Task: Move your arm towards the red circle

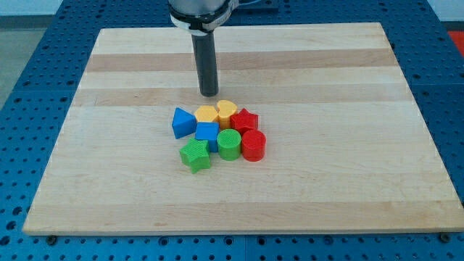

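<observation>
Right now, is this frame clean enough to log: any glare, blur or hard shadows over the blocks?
Camera view: even, soft lighting, no glare on the wooden board; blocks sharp, the red circle clearly edged, with only faint shadows beneath; my tip in focus, just above the cluster toward the view's top.

Pale wooden desk (109, 181) with a tight cluster: blue triangle block (182, 122), blue cube (207, 134), two yellow blocks (206, 114) (226, 109), red star block (244, 120), green cylinder (229, 144), green star block (195, 155).

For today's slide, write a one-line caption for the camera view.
My tip rests above a tight block cluster, the red circle at the cluster's lower right.
</observation>
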Tool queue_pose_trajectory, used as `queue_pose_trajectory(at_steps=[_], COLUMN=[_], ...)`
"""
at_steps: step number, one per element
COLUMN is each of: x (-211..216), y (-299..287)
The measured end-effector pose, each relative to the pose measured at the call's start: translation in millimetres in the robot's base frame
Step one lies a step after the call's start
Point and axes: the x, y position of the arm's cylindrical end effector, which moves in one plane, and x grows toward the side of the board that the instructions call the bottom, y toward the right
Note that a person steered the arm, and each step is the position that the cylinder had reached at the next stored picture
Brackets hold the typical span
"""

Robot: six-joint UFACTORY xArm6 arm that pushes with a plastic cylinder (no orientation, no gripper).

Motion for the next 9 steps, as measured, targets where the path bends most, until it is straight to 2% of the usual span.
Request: queue_pose_trajectory(at_steps=[1,2,3,8,9], x=[-18.1,-61.4,-54.6,-60.6,-70.4], y=[-4.7,-58.4,-89.5,-89.6,-36.1])
